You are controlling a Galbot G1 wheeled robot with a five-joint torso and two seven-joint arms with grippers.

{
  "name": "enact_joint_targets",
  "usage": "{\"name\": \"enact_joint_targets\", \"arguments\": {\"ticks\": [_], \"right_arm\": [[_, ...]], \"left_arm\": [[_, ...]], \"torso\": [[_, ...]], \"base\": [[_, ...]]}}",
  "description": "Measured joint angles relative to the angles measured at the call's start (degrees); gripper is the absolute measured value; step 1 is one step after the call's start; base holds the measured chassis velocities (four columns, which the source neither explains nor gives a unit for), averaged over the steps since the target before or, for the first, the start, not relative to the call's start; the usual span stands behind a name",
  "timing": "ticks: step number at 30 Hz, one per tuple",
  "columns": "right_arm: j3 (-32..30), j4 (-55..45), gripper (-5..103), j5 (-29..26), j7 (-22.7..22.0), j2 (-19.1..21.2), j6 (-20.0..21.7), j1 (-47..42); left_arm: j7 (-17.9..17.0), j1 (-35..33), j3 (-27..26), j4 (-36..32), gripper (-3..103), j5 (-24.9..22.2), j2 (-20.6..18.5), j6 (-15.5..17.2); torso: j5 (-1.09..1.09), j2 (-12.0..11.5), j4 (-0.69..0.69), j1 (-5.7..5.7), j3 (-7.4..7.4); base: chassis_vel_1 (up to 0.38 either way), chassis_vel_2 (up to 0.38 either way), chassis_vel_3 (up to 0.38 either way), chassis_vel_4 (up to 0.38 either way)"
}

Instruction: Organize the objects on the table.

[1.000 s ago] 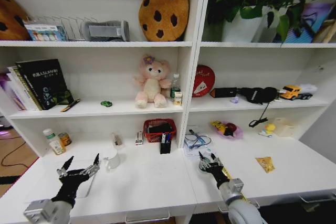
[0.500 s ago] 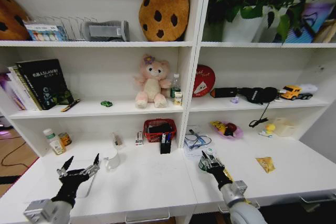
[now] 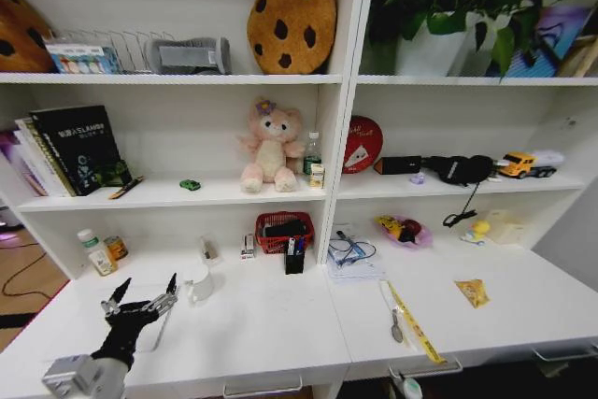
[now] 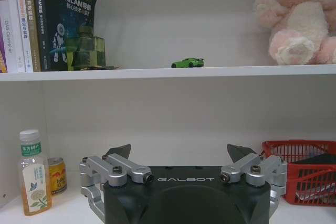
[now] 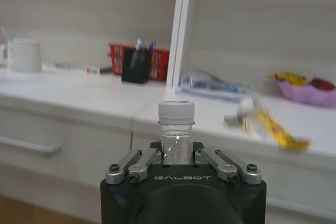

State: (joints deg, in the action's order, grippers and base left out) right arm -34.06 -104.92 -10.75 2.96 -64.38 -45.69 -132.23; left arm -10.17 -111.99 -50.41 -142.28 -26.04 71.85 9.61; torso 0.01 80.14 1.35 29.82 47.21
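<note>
Clear bottle (image 5: 176, 129), grey-capped, clamped upright in right gripper (image 5: 178, 157), lower centre; keep it vertical in front of the table's edge. Left gripper (image 3: 140, 306) spread, lower left.

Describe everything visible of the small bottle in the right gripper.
The small clear bottle stands upright between the fingers of the right gripper, which is shut on its body. It looks like clear plastic with a ribbed pale grey screw cap, closed. It is held off the white table, in front of its edge.
</note>
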Motion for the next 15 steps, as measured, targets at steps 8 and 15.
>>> {"name": "enact_joint_targets", "arguments": {"ticks": [8,15], "right_arm": [[3.5,20.9,22,-0.4,0.9,-0.8,2.6,14.6],[6.6,32.1,22,-5.3,2.5,-1.8,7.8,26.8]], "left_arm": [[0.0,0.0,0.0,0.0,100,0.0,0.0,0.0],[0.0,0.0,0.0,0.0,100,0.0,0.0,0.0]], "torso": [[0.0,0.0,-0.03,0.0,0.01],[-0.02,0.0,-0.04,0.02,0.01]], "base": [[0.0,0.0,0.0,0.0],[0.0,0.0,0.0,0.0]]}}
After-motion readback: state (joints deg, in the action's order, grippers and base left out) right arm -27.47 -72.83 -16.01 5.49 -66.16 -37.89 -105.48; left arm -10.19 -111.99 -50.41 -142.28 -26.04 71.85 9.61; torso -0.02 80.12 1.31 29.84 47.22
